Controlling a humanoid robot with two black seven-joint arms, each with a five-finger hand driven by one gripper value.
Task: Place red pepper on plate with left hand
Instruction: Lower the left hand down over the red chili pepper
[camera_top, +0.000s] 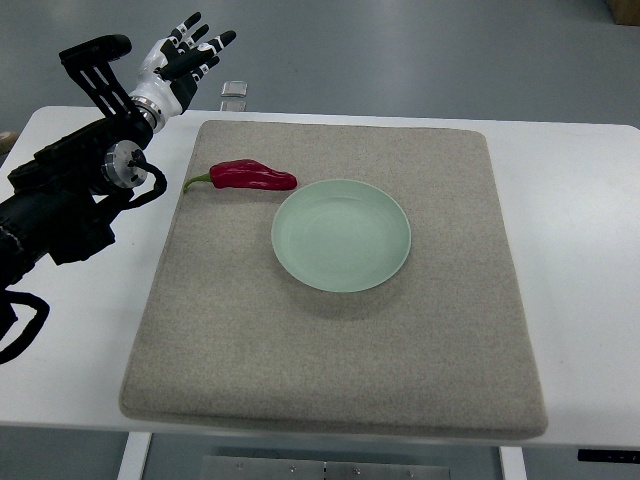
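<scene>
A glossy red chili pepper (250, 176) with a green stem lies on a square beige felt mat (330, 350) covering a white surface (570, 200), just beside the upper-left rim of an empty round pale green plate (341, 235). The left robot hand (185, 58), black and white, hovers past the mat's far left corner, fingers spread, holding nothing.

No text, label, brand, number or sign can be read anywhere: not on the bench (560, 160), the mat (330, 380), the plate (341, 236) or the arm (70, 190).
</scene>
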